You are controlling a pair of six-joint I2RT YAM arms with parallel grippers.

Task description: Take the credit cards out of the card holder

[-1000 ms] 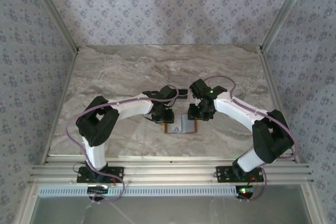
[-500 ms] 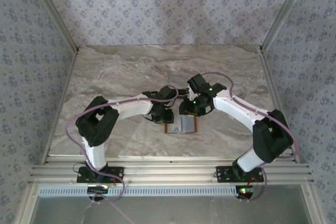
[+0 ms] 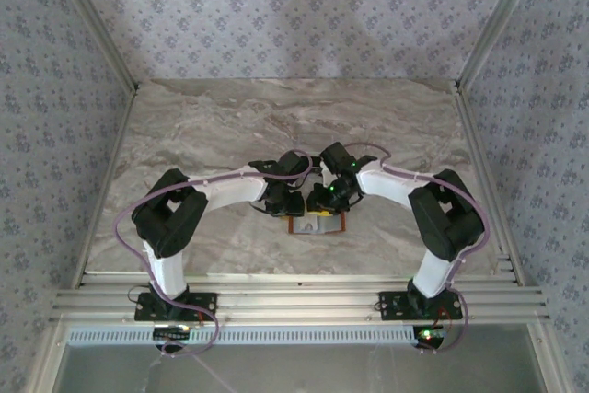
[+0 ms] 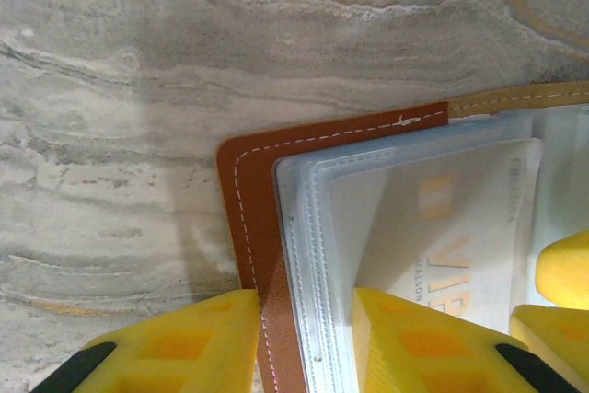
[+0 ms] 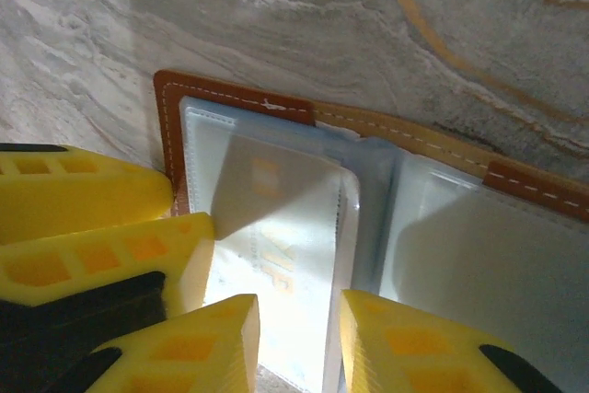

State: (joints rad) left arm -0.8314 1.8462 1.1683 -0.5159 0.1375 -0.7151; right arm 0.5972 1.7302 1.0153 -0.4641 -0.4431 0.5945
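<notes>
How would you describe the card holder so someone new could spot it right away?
On the marble table, look at the near middle where the two arms meet. The card holder lies open and flat there, a brown leather wallet with white stitching and clear plastic sleeves, one holding a pale card with orange lettering.
</notes>
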